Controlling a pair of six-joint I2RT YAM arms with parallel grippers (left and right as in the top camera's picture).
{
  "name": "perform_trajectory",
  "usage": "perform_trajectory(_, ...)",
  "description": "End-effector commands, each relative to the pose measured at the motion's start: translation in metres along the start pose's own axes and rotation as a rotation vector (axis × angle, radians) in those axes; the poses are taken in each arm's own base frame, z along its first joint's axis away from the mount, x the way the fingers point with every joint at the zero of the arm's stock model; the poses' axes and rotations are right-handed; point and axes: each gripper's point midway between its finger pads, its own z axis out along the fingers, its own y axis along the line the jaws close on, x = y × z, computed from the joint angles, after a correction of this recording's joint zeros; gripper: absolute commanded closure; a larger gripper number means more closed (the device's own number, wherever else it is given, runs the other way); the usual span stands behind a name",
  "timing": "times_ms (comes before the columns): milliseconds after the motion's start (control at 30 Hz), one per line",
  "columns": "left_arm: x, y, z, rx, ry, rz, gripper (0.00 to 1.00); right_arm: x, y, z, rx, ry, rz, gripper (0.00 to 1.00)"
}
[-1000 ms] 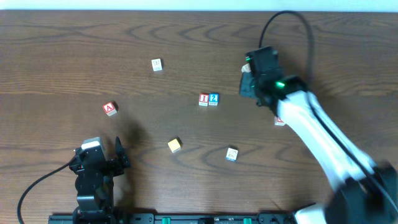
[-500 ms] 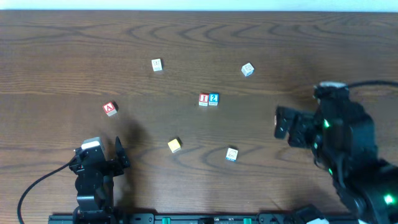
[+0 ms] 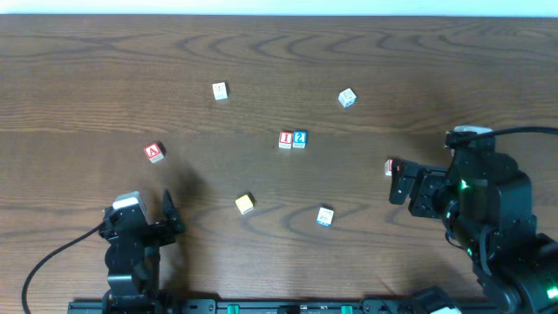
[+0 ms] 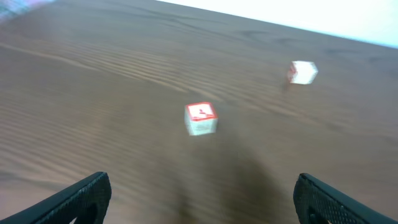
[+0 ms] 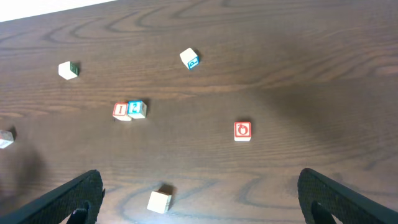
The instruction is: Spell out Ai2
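My left gripper (image 4: pixel 202 183) and right gripper (image 5: pixel 199 180) gape wide, empty.
I see the I block (image 3: pixel 285 139) touching the 2 block (image 3: pixel 300 139) mid-table; the A block (image 3: pixel 154 152) sits well apart, leftward.

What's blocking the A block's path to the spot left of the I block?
Nothing visible. Bare table lies between the A block and the I block; the white block and yellow block sit off that line.
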Motion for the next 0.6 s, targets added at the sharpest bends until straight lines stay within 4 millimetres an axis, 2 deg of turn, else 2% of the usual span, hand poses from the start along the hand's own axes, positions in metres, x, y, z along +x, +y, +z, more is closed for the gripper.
perform_trajectory(0, 0.012, -0.031, -0.001, 0.179, 0.059, -0.145, 0.05, -0.001, -0.001, -0.001, 0.004, -0.003, -0.015, 0.01)
perform_trajectory(167, 0.007, -0.062, -0.009, 0.363, 0.076, -0.206, 0.05, -0.001, -0.001, -0.001, 0.004, -0.003, -0.015, 0.01)
perform_trajectory(233, 0.003, -0.067, -0.011, 0.397, 0.063, -0.209, 0.05, -0.001, -0.001, -0.001, 0.004, -0.003, -0.015, 0.01)
perform_trajectory(367, -0.009, -0.066, -0.011, 0.388, 0.012, -0.201, 0.05, -0.001, -0.001, -0.001, 0.004, -0.003, -0.015, 0.01)
perform_trajectory(567, -0.032, -0.05, -0.007, 0.294, -0.1, -0.205, 0.05, -0.001, -0.001, -0.001, 0.004, -0.003, -0.015, 0.01)
